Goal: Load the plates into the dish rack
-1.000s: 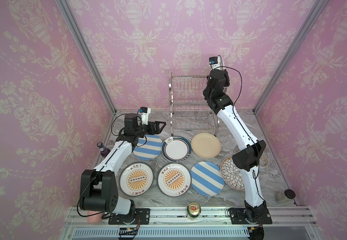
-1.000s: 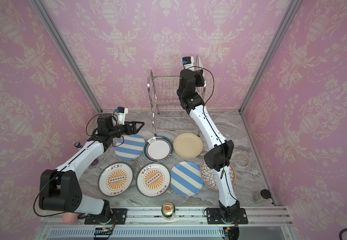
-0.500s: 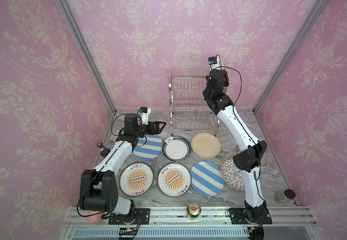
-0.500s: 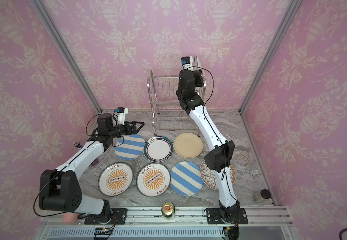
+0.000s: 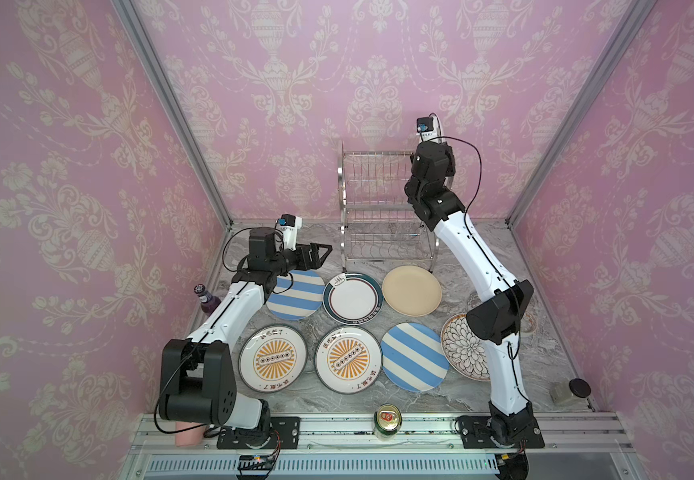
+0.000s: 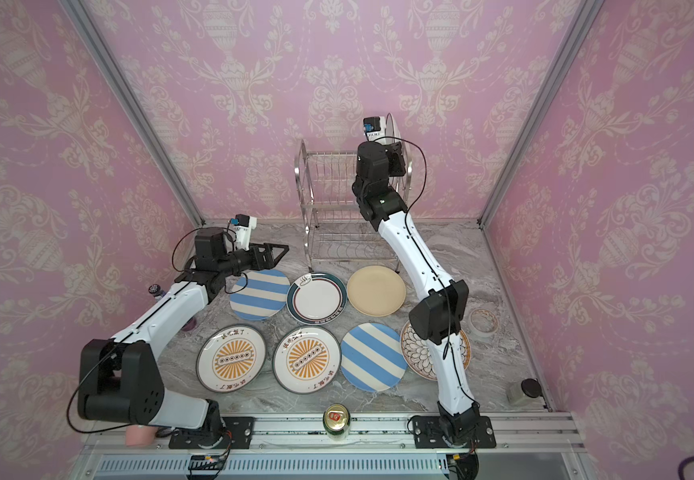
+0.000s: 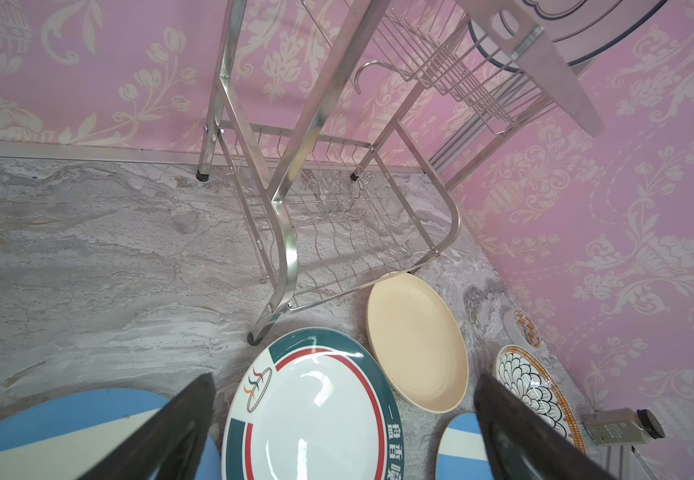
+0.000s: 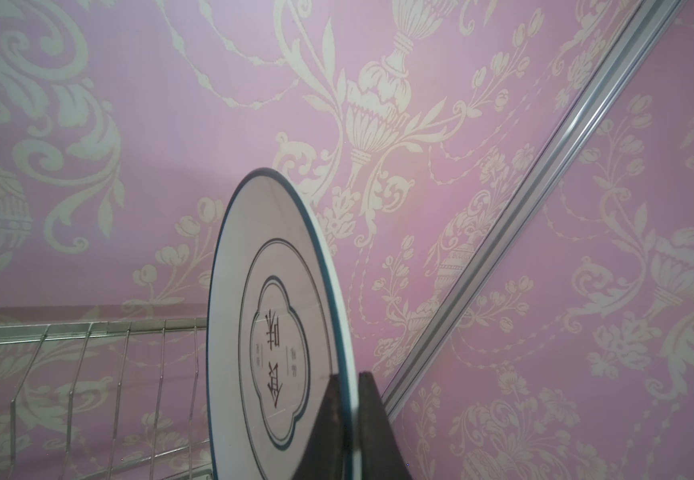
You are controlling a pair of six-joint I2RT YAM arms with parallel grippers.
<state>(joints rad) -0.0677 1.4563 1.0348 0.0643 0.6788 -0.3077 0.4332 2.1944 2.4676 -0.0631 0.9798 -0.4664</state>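
Clenched on its rim by the right claw above the top tier of the dish rack at the counter's back edge, the black-lined plate could be knocked against the wires and jarred loose if lowered askew (the left claw is held open, empty).

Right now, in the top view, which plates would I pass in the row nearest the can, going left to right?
first sunburst plate → second sunburst plate → striped plate → floral plate
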